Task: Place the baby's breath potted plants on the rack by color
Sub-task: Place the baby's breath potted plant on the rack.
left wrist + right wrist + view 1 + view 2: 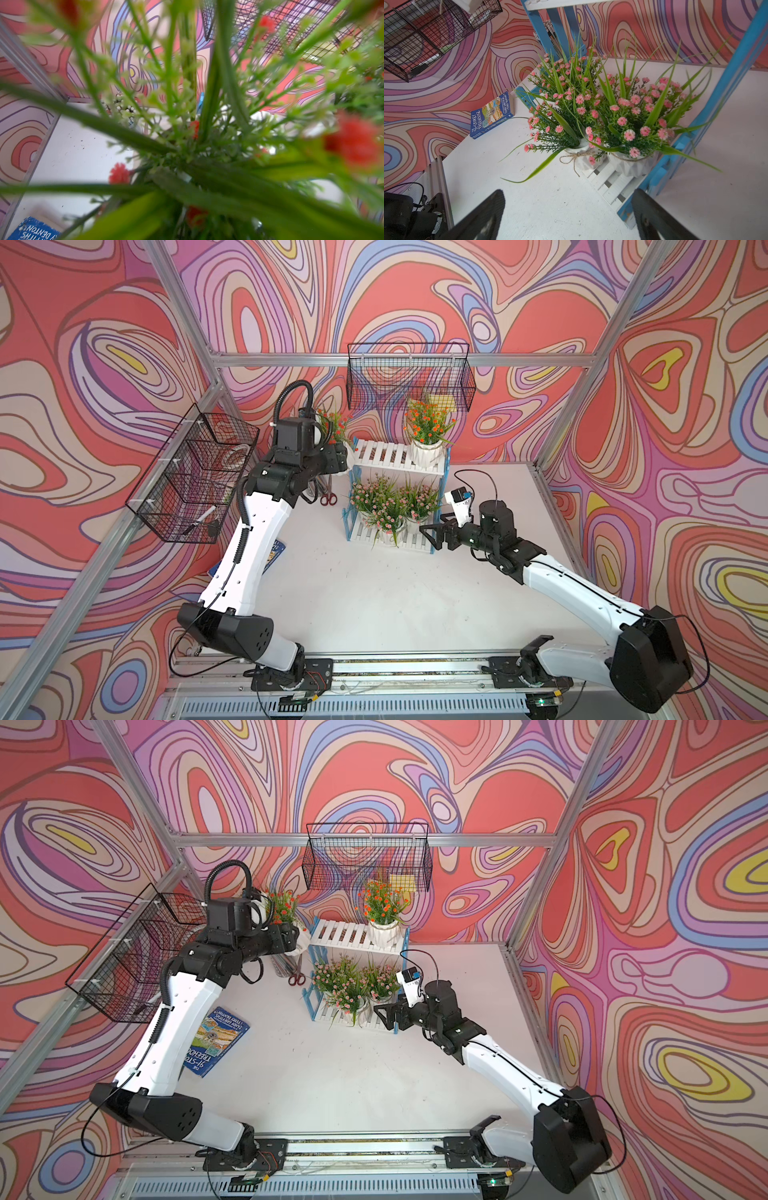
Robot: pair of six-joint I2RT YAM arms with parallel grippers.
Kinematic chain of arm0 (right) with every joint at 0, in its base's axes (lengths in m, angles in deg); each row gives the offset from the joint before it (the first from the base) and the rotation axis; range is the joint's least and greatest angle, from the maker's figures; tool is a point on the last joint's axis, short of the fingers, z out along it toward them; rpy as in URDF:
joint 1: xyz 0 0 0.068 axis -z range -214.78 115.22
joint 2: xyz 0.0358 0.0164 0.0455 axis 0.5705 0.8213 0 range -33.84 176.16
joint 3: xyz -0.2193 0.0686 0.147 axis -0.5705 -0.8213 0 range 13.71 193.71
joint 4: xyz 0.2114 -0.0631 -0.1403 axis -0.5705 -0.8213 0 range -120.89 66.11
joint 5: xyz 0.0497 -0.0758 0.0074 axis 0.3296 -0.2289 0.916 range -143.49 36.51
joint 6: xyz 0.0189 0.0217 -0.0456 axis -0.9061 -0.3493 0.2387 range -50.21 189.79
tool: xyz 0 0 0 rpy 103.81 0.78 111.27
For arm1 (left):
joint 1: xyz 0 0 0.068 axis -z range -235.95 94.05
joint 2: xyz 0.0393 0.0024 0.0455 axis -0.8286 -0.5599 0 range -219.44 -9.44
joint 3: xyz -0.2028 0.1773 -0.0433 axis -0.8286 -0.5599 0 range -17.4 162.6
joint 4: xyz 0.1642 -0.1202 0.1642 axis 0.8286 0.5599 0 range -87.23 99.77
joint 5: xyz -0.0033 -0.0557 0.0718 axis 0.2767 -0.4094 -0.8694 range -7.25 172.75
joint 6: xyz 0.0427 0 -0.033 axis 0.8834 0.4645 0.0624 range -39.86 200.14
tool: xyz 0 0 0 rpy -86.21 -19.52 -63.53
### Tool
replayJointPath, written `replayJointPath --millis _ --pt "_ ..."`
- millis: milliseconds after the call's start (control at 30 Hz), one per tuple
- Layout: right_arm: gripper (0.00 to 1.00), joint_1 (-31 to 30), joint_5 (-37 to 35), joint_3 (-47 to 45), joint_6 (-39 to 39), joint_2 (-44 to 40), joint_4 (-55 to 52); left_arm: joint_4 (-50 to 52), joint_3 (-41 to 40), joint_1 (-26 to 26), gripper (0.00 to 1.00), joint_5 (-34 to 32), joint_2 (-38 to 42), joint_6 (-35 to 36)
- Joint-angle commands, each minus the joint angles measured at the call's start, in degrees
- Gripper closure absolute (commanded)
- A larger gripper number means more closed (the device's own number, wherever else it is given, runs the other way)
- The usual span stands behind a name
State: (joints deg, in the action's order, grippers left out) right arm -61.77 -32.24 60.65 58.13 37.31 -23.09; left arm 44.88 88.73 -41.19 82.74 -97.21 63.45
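My left gripper point(344, 454) is shut on the white pot of a baby's breath potted plant with orange-red flowers point(334, 425). It holds the plant upright just off the left end of the rack's top tier point(382, 454). The left wrist view is filled with blurred foliage and red flowers point(119, 176), and the jaws are hidden there. A second orange-red plant point(428, 427) stands at the right end of the top tier. Pink-flowered plants point(388, 506) point(591, 108) crowd the lower tier point(610, 182). My right gripper point(430, 536) point(568, 193) is open and empty by the rack's front right corner.
A black wire basket point(409, 377) hangs on the back wall above the rack, and another point(191, 477) on the left wall. Red-handled scissors point(328, 497) lie left of the rack. A blue book point(218, 1040) lies beside the left arm.
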Motion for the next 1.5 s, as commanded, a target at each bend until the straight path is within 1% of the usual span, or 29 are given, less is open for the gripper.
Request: replayJointPath --millis 0,500,733,867,967,1267,1467 --pt "0.02 -0.26 -1.12 2.0 0.4 -0.58 -0.27 -1.18 4.57 1.36 0.44 -0.1 -1.99 1.2" --pt "0.02 -0.26 -4.01 2.9 1.73 -2.33 -3.32 1.75 23.27 7.04 0.44 -1.65 -17.29 2.95" --pt "0.02 -0.28 -5.26 3.24 1.99 -3.45 -4.56 1.91 28.44 8.6 0.44 -1.99 -22.79 4.26" --pt "0.02 -0.26 -5.78 3.34 2.31 -3.82 -5.36 3.09 31.99 9.61 0.44 -2.44 -26.03 6.22" --pt "0.02 -0.26 -5.87 3.39 2.34 -4.01 -5.71 3.83 33.67 10.5 0.43 -3.21 -27.47 8.28" --pt "0.02 -0.26 -5.43 3.34 2.16 -3.79 -5.72 8.84 39.51 13.56 0.4 -8.76 -30.62 15.91" --pt "0.02 -0.26 -5.17 3.38 1.91 -3.57 -5.57 9.95 39.95 13.67 0.4 -9.39 -30.16 17.01"
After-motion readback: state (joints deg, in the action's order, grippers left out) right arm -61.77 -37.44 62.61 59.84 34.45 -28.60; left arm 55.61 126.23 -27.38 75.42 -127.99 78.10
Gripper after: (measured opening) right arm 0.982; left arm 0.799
